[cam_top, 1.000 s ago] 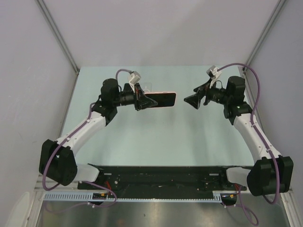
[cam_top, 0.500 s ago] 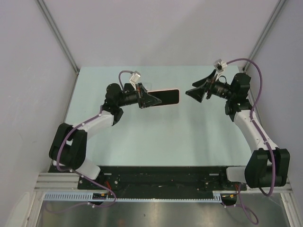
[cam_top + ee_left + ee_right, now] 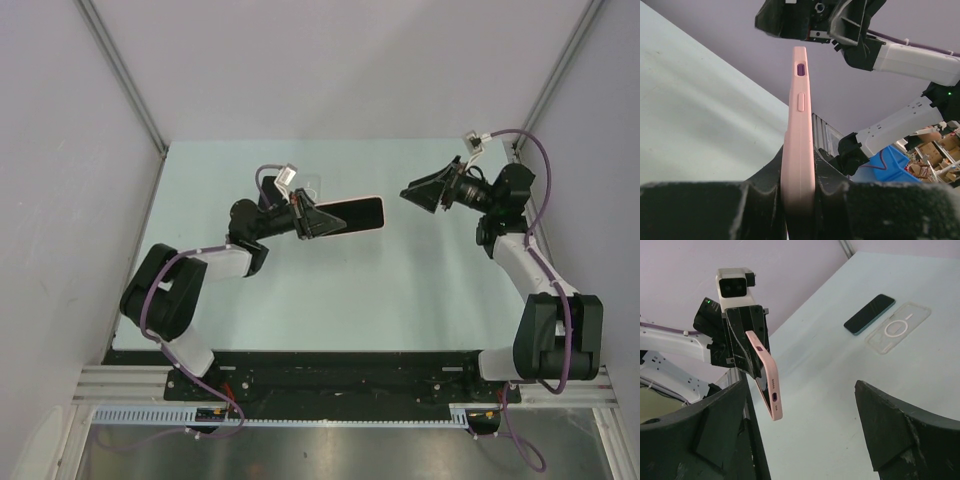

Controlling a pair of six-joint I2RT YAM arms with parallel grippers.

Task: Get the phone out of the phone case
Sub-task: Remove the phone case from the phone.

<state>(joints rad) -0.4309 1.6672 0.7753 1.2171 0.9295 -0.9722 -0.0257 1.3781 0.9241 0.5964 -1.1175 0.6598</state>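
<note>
The pink phone case point(image 3: 381, 212) is held in the air over the table's middle, its long axis level, with the dark phone point(image 3: 350, 214) still seated in it. My left gripper point(image 3: 318, 219) is shut on the case's left end. The left wrist view shows the case's pink edge point(image 3: 800, 125) standing up out of the fingers point(image 3: 840, 175). My right gripper point(image 3: 415, 192) hangs open to the right of the case, apart from it. From the right wrist, the case's port end point(image 3: 771, 390) points between the wide jaws.
A second dark phone point(image 3: 869, 314) and a clear case point(image 3: 898, 328) with a white ring lie flat on the pale green table point(image 3: 840, 370), beyond the held case. Grey walls close in the table at the back and sides.
The left arm has carried the pink case a little to the right and folded its elbow in. The right gripper has risen and drawn back slightly, still facing the case.
</note>
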